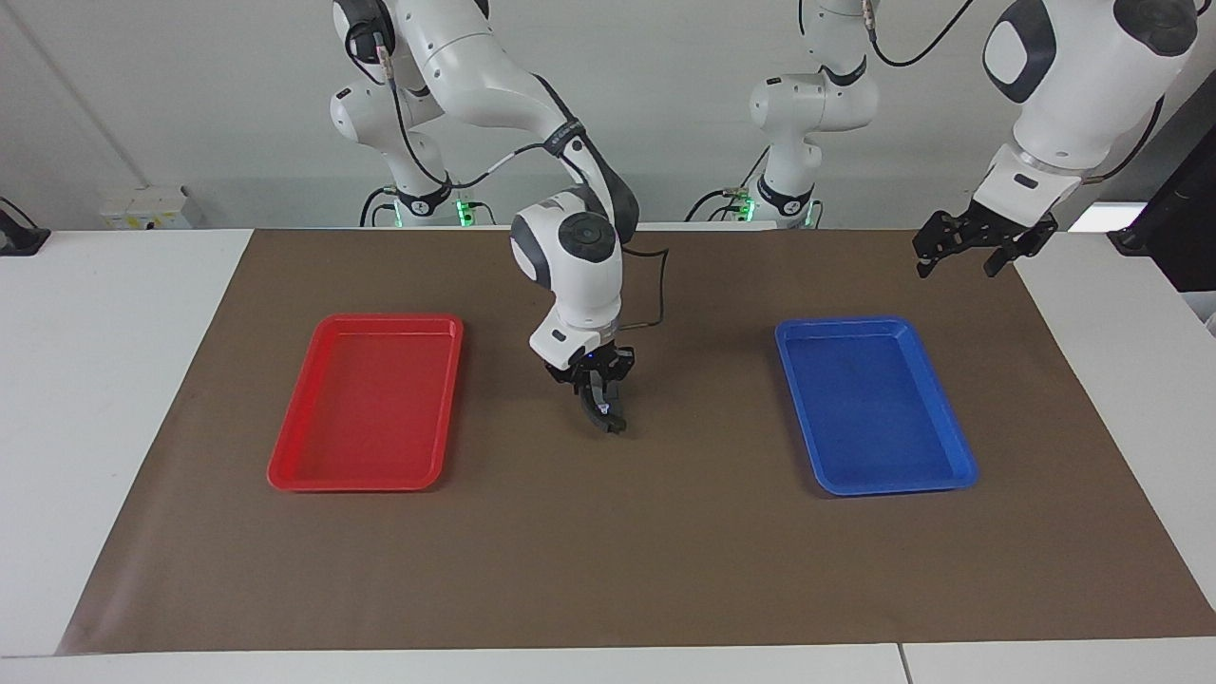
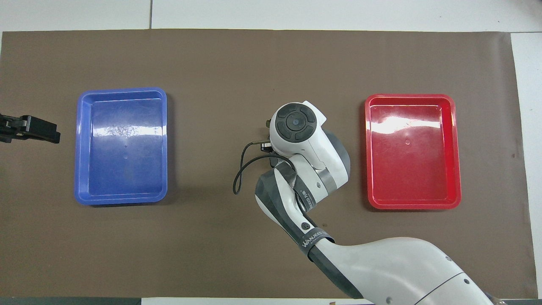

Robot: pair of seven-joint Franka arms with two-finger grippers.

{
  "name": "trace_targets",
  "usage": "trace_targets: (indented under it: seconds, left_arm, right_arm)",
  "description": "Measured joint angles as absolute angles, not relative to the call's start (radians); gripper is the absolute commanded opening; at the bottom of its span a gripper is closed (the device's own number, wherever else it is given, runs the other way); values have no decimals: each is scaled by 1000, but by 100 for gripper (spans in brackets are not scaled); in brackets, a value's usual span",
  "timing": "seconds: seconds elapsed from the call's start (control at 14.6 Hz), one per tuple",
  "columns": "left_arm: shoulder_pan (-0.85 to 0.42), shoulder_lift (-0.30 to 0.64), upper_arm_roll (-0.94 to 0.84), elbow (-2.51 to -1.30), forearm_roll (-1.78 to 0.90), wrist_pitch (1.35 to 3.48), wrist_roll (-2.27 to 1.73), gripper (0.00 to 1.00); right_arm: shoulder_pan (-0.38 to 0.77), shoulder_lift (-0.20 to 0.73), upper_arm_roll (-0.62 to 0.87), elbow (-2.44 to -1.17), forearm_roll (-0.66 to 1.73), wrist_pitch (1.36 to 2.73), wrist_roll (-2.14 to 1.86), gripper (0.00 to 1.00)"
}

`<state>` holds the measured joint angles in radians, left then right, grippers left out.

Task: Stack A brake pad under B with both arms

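My right gripper (image 1: 598, 385) is low over the middle of the brown mat, between the two trays. A narrow, curved black piece that looks like B (image 1: 608, 413) is between its fingers, with its lower end at the mat. In the overhead view the right arm's wrist (image 2: 296, 127) hides both the gripper and the piece. The short flat dark-grey pad A does not show in either view. My left gripper (image 1: 967, 249) is open and empty. It waits raised over the mat's edge at the left arm's end, and also shows in the overhead view (image 2: 40, 129).
An empty red tray (image 1: 328, 475) lies toward the right arm's end of the mat and also shows in the overhead view (image 2: 456, 148). An empty blue tray (image 1: 959, 446) lies toward the left arm's end and also shows there (image 2: 80, 148). A black cable (image 2: 239, 173) loops off the right wrist.
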<state>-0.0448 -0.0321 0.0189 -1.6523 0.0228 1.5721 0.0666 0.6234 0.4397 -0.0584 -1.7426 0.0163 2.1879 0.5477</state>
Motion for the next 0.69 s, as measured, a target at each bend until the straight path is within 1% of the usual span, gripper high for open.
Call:
trace_targets:
  seconds: [0.34, 0.69]
  left_arm:
    - [-36, -14, 15, -1649, 22, 1558, 73, 99]
    - [-35, -12, 12, -1649, 17, 1557, 73, 99]
  right_arm:
    - [630, 449, -58, -1777, 16, 2258, 587, 0]
    - [640, 449, -58, -1797, 16, 2285, 608, 0]
